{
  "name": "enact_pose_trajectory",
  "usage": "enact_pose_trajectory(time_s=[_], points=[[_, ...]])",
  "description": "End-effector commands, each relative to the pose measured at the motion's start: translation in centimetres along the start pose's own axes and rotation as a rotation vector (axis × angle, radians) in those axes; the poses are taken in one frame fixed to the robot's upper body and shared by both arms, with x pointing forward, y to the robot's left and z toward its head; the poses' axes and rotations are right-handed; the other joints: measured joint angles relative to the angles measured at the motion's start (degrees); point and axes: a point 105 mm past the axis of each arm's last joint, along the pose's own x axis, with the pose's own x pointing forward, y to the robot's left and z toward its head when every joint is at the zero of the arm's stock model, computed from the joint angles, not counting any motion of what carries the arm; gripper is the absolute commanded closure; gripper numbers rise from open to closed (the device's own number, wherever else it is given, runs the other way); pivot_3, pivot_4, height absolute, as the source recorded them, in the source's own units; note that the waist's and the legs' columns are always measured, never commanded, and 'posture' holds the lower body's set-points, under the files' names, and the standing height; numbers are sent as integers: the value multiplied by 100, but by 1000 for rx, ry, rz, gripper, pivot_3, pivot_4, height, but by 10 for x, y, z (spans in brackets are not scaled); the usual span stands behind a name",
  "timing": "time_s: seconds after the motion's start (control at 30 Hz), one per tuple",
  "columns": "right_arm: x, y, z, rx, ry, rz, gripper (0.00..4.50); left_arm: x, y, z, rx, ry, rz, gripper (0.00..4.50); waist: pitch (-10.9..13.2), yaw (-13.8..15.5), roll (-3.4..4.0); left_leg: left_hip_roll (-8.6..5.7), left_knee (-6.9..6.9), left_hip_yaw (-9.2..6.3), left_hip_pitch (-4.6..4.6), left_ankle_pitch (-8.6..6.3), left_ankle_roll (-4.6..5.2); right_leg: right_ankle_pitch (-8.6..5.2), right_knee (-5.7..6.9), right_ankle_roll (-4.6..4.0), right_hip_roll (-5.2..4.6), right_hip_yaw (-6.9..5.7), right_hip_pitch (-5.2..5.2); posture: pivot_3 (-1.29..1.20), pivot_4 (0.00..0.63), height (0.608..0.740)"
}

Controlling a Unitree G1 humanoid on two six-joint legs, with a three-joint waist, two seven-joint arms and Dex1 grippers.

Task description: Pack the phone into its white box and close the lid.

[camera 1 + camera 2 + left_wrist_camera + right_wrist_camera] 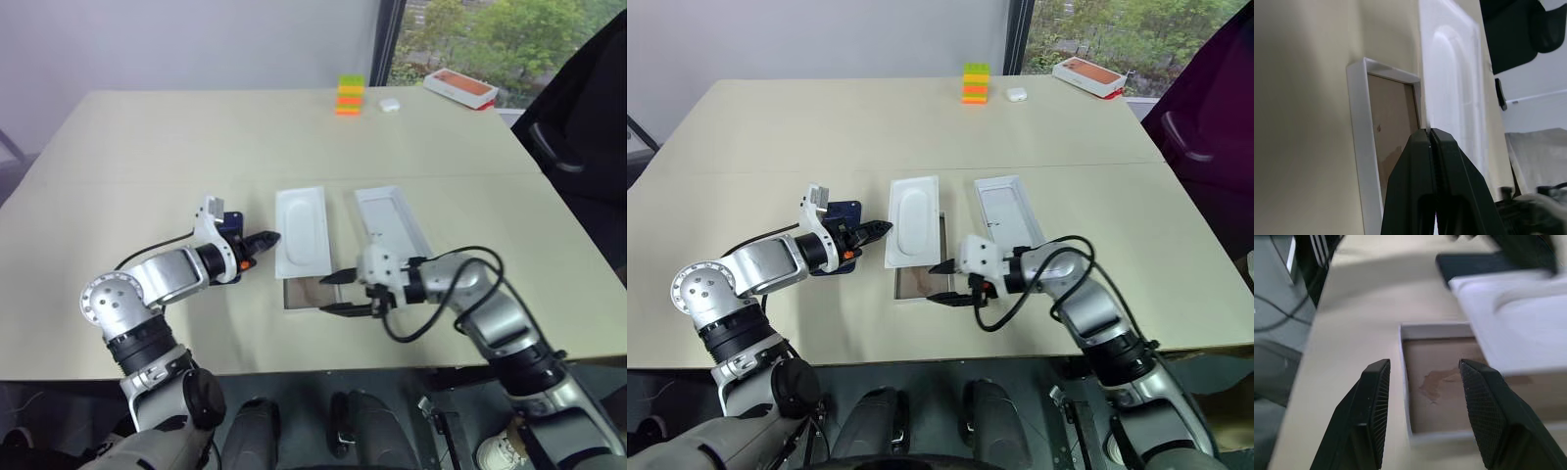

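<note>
The jaws of the left gripper [271, 237] are closed on the thin left edge of the white moulded insert with an oval recess [302, 227]. Under and behind that gripper's wrist lies the slim dark navy-blue glossy phone [844, 211], flat on the beige worktop [196, 137] and partly hidden by the arm, just left of the insert. The insert is held above the far part of the shallow white cardboard box with a brownish inside [306, 294], covering most of it, so that just the near end of the tray shows open, with one white wall and a bare brown floor seen in the left wrist view [1386, 142]. The jaws of the right gripper [337, 294] stand apart at a middling width, holding nothing, one tip above the other at the box's right edge; in the right wrist view the two black ribbed fingers [1374, 396] frame the open near corner of the box. To the right of the insert lies the shallow white rectangular lid [392, 220], plain inner side up, apart from the box. At the far edge of the worktop stand a stack of orange, yellow and green blocks [350, 96], a small white case [389, 103] and an orange-topped white box [460, 88].
</note>
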Motion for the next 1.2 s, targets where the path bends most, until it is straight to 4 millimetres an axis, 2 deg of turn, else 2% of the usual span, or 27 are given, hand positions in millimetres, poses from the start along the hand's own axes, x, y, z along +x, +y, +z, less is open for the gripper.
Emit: enact_pose_trajectory(time_s=[0.03, 0.2, 0.5, 0.77, 0.87, 1.0, 1.2], points=[[-32, -8, 9, -2, -30, -37, 2171, -4, -6, -2, 47, -15, 7, 4500, 1, 2, -2, 0, 0, 0, 0, 0, 0, 0, -2, 0, 0, 0, 1, 0, 150, 740], [-48, -22, -2, -14, 18, -106, 2171, -3, 0, -15, 32, 37, 18, 4500, 2, -8, -4, 0, -1, -1, 1, -1, 1, -3, -5, 4, 4, 0, 1, 0, 150, 740], [-45, -40, -3, -52, 6, -177, 2171, 0, -3, -27, 24, 71, 27, 4500, 2, 4, -4, 0, -4, -1, 1, 0, 1, -1, -5, 1, 2, 1, 0, 0, 150, 740], [-43, -43, -9, -82, 21, -188, 2171, -4, -4, -23, 42, 61, 65, 4500, 2, 71, -3, 0, -4, 2, 1, 0, 0, 1, -6, -3, 1, 2, 0, 0, 150, 740], [-42, -44, -7, -90, 16, -193, 2118, -5, -6, -23, 36, 64, 60, 3539, 2, 111, -3, 0, -4, 4, 1, 0, 0, 1, -7, -3, 1, 3, 0, 0, 150, 740], [-40, -44, -8, -96, 16, -189, 2118, -6, -8, -25, 41, 83, 55, 1584, 3, 121, -3, 0, -3, 3, 1, 0, 0, 1, -7, -4, 1, 2, 0, 0, 150, 740], [-35, -45, -6, -90, 2, -192, 2118, -10, -18, -18, 80, 77, 20, 1584, 3, 116, -3, 0, -3, 4, 1, 0, 0, 1, -8, -5, 0, 3, 1, 0, 150, 740]])
